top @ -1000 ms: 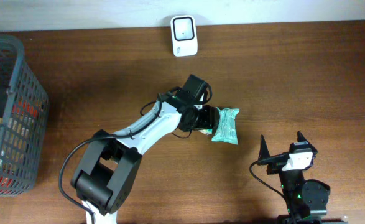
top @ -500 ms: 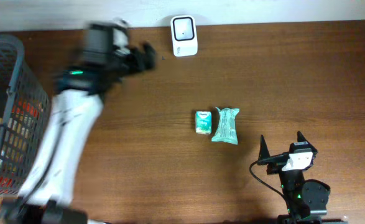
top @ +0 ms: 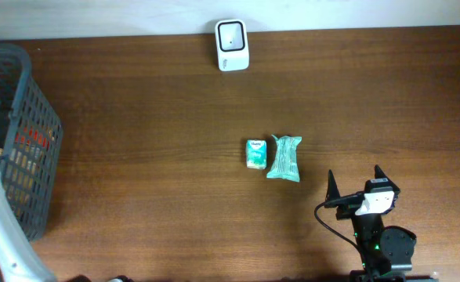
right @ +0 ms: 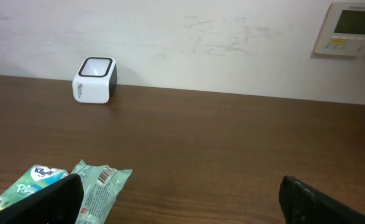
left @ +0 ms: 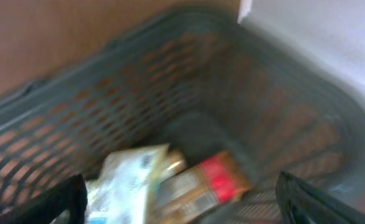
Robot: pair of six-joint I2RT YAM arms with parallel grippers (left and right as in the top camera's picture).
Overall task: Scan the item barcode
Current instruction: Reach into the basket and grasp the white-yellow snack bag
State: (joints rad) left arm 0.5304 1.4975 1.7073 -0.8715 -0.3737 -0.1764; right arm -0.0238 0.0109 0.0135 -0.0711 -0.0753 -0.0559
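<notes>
The small green-and-white tissue pack [top: 255, 153] and the mint-green crinkled plastic packet [top: 284, 158] are the two loose items we count on the brown wooden table [top: 135, 117]. They lie side by side near its middle, the tissue pack on the left. They sit so close together that we cannot tell whether they touch. In the right wrist view the mint-green crinkled plastic packet [right: 101, 186] shows a printed label facing up, beside the small green-and-white tissue pack [right: 27, 186].

We see one white box-shaped scanner [top: 232, 45], standing upright at the far edge of the table against the pale wall, well apart from both items and a little to their left.

The right gripper [top: 355, 186] rests at the near edge, to the right of the packet and apart from it. We see its two black fingers [right: 45, 199] spread wide, with nothing between them and nothing touched.

At the far left stands one dark grey plastic mesh basket [top: 34, 133]. The left gripper [left: 179, 183] hangs over its inside, fingers [left: 51, 202] wide apart and holding nothing. Below it lie a pale wrapped packet [left: 123, 180] and a red-and-tan bar [left: 204, 183]; the blur keeps us from counting more.

One beige wall panel [right: 353, 28] hangs on the far right.
</notes>
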